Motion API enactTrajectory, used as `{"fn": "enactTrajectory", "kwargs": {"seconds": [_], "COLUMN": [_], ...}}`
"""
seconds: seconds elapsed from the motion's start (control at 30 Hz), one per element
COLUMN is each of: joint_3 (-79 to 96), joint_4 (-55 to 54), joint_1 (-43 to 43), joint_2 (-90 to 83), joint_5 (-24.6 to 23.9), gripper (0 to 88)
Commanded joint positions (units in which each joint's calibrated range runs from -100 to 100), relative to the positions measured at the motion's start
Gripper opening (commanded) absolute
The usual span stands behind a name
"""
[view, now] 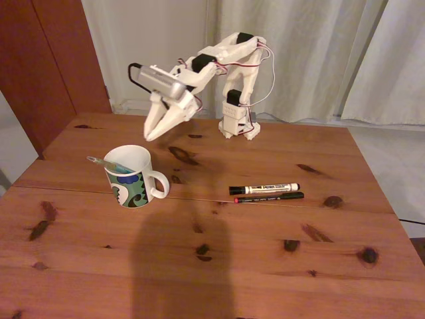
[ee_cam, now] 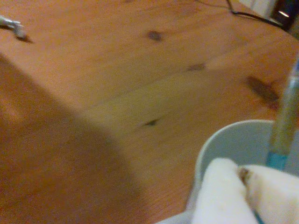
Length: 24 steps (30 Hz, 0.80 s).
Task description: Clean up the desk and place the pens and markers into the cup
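Note:
The cup (view: pixel 133 178) stands on the left part of the desk (view: pixel 265 252), and a green-teal pen (view: pixel 101 161) leans in it with its end poking over the left rim. My gripper (view: pixel 151 135) hangs just above and behind the cup, its white fingers closed to a point with nothing between them. In the wrist view the cup rim (ee_cam: pixel 219 135) fills the lower right, the pen (ee_cam: pixel 284 126) rises from it, and my gripper (ee_cam: pixel 240 175) sits at the bottom edge. The white marker (view: pixel 264 189) and the thin black pen (view: pixel 269 197) lie side by side to the cup's right.
The arm's base (view: pixel 238 123) stands at the back middle of the desk, with curtains behind it. A dark shadow falls over the front middle of the wood. In the wrist view a small white object (ee_cam: pixel 14 27) lies at the top left and a black cable (ee_cam: pixel 252 16) at the top right.

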Motion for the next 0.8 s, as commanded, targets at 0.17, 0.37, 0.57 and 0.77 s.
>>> {"fn": "enactTrajectory", "kwargs": {"seconds": [0.17,0.37,0.57,0.77], "joint_3": [-5.8,-14.6,-17.2,-17.1], "joint_4": [20.0,38.1,46.9,47.1], "joint_1": [-4.8,-9.0,-15.8,-22.0], "joint_2": [-7.9,-7.9,-7.7,-7.2], "joint_5": [0.0,0.0,0.1,0.1], "gripper": [0.8,0.8,0.8,0.8]}}
